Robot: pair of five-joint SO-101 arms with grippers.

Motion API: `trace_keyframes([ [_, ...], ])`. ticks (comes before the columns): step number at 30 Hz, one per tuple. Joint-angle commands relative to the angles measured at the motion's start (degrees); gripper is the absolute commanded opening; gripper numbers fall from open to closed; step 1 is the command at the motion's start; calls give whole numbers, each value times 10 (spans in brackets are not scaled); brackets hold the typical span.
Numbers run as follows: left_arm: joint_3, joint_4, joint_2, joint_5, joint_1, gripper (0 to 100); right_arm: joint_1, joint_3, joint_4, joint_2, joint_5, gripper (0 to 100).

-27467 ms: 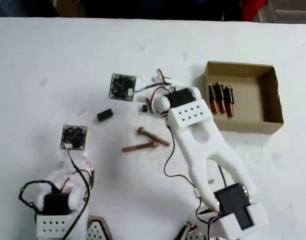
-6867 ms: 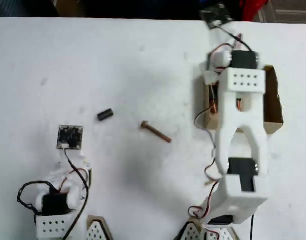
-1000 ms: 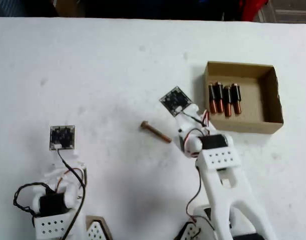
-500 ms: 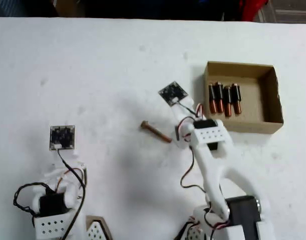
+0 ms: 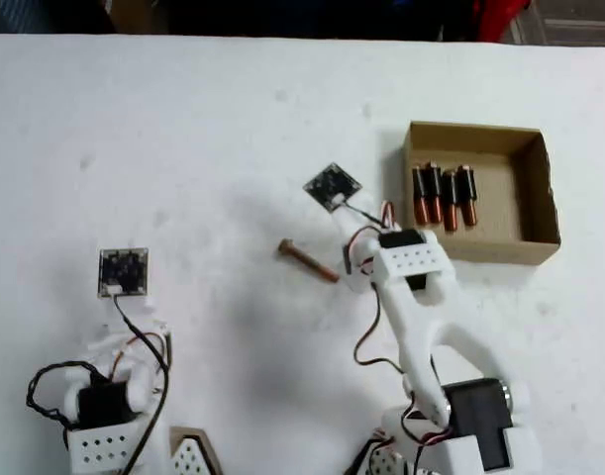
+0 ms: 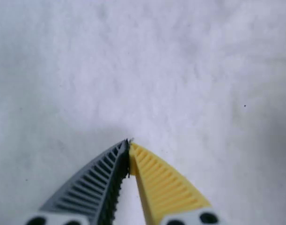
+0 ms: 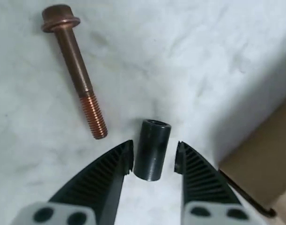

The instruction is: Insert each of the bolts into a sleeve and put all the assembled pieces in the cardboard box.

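White table point(image 5: 183, 119) carries everything; toward its right side stands the cardboard box point(image 5: 475, 130), and four assembled pieces point(image 5: 443, 196) lie side by side inside it, close to its left wall; one bolt point(image 7: 75, 65) lies flat on the table, left of the box and apart from it; the right gripper point(image 7: 153, 157) is just beside the threaded end of this bolt, and its two fingers stand open on either side of the black sleeve point(image 7: 152, 140); the left gripper point(image 6: 129, 146) hangs above bare table at the near left part, its fingers pressed together.
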Motion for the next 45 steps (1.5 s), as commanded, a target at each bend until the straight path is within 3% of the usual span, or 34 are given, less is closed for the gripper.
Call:
trace_keyframes([
  [1, -1, 3, -5, -5, 5, 23, -15, -44, 22, -1, 7, 123],
  [18, -1, 3, -5, -5, 5, 23, 7, -103, 21, 115, 3, 122],
  [33, -1, 3, -5, -5, 5, 24, 20, -122, 25, 143, -21, 19],
  [45, -1, 2, -5, -5, 7, 24, 20, -120, 124, -62, -25, 17],
])
